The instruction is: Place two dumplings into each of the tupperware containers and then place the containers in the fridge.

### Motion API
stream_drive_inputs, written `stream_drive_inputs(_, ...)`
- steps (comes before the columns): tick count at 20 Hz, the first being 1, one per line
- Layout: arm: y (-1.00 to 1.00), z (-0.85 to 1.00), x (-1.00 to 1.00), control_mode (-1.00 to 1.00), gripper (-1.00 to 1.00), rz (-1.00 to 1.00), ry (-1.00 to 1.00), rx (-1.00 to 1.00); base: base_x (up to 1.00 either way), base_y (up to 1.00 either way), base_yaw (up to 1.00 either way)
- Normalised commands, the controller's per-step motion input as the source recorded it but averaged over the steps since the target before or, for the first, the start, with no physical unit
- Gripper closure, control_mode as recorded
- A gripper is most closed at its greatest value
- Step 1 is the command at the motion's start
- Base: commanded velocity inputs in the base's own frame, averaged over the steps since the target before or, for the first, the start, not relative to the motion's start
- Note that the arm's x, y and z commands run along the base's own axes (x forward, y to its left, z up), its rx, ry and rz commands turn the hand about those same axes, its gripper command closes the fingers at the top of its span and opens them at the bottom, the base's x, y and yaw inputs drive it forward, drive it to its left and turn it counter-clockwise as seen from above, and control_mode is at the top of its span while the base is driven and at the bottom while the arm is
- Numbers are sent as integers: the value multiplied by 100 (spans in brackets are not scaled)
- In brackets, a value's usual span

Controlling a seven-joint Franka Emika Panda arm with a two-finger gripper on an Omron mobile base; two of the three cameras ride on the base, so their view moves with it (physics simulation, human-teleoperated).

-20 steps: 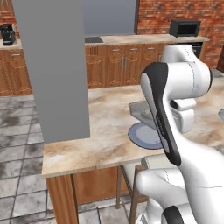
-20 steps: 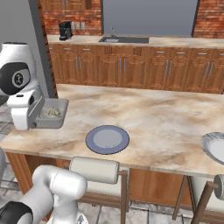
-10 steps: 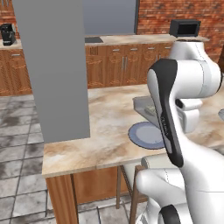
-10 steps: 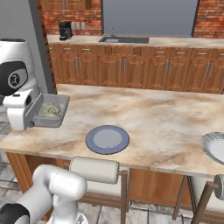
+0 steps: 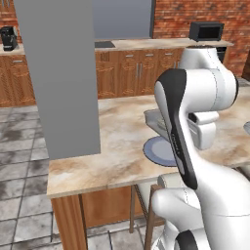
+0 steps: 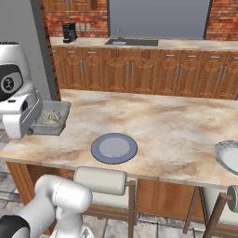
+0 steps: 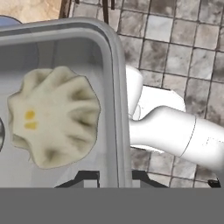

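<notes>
From above, the hand view shows a grey tub (image 7: 111, 87) with one pale, pleated dumpling (image 7: 52, 116) lying on its floor, two small yellow marks on its left side. The fingers (image 7: 114, 177) are closed on the tub's rim, one tip inside the wall and one outside, with grey floor tiles (image 7: 175, 48) beyond.

The right base view gives the wider setting: the tub (image 6: 53, 118) is held above the left end of the marbled surface (image 6: 162, 125), its dumplings (image 6: 51, 116) a pale heap too small to count, with the white hand hard against its near side. A blue-grey plate (image 6: 114, 148) lies just right of the tub, and a white plate (image 6: 228, 155) well beyond, at the right edge.

In the left base view the arm hides most of the tub (image 5: 154, 119); the plate (image 5: 158, 150) shows just in front of it.

Since a second ago the hand has moved slightly nearer the surface's edge, the tub with it.
</notes>
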Motion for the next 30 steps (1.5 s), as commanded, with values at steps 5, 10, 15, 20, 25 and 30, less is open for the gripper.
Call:
stream_drive_inputs(5, 0, 0, -1, -100, 100, 0, 0, 0, 0, 0, 0)
stream_drive_inputs(10, 0, 0, 0, 100, 100, 0, 0, 0, -65, -7, 0)
stream_drive_inputs(15, 0, 0, 0, 100, 100, 0, 0, 0, -94, 8, 0)
stream_drive_inputs(20, 0, 0, 0, 100, 100, 0, 0, 0, -20, 94, -1)
stream_drive_inputs(25, 0, 0, 0, 100, 100, 0, 0, 0, 0, 100, -6)
stream_drive_inputs(30, 0, 0, 0, 100, 100, 0, 0, 0, 0, 100, -1)
